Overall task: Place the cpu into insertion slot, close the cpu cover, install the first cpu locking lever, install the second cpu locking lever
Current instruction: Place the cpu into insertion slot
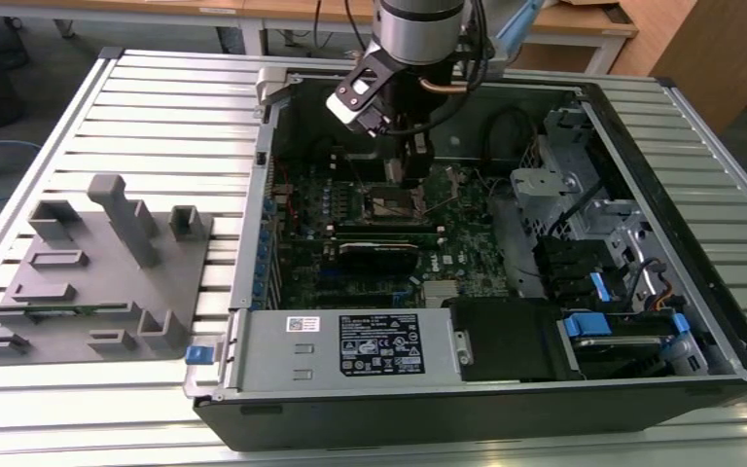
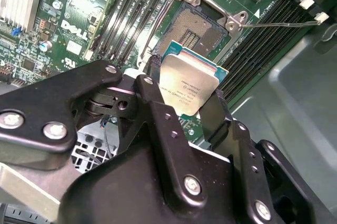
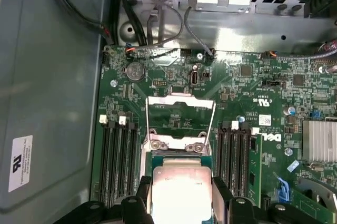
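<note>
My gripper [image 2: 184, 93] is shut on the cpu [image 2: 190, 88], a small square chip with a dull silver top, its black fingers [image 2: 150, 95] pinching two opposite edges. The chip hangs tilted just above the open insertion slot [image 2: 196, 30], apart from it. In the first wrist view the cpu [image 3: 181, 182] sits between the fingers [image 3: 141, 195], and the cpu cover [image 3: 179, 101], a thin silvery frame, stands swung open beyond it. A thin lever rod [image 2: 279, 22] points away from the socket. In the exterior view the gripper [image 1: 412, 173] hovers over the socket [image 1: 397, 201] inside the case.
Black memory slots [image 3: 118, 155] flank the socket on both sides. A finned heat sink [image 3: 318, 140] and cables [image 3: 152, 18] lie nearby. The case walls [image 1: 250, 233] enclose the board. A grey fixture block [image 1: 94, 277] rests on the slatted table at the exterior view's left.
</note>
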`<action>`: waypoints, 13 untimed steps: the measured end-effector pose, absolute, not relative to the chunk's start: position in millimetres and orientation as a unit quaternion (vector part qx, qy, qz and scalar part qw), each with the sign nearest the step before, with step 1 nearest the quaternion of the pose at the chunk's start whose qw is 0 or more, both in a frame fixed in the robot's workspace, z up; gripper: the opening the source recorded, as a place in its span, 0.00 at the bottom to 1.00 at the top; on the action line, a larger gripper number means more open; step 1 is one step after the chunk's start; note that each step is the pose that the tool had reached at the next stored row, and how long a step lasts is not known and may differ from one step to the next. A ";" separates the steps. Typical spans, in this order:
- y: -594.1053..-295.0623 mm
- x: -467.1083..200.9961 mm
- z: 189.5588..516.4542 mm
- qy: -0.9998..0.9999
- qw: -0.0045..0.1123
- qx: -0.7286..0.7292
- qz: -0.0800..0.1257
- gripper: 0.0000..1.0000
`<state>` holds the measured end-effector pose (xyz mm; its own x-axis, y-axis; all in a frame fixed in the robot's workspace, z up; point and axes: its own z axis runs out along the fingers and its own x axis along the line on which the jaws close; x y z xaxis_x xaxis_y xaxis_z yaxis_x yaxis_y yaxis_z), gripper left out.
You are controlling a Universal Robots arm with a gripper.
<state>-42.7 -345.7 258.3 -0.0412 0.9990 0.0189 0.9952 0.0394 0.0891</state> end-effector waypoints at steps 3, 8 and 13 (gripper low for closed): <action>-345.7 -42.7 258.2 0.720 0.024 0.692 0.039 0.54; -345.6 -42.7 254.9 0.720 0.024 0.692 0.039 0.54; -345.7 -42.7 250.0 0.719 0.024 0.693 0.039 0.54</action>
<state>-42.7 -345.7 250.0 -0.0378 0.9991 0.0188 0.9954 0.0360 0.0890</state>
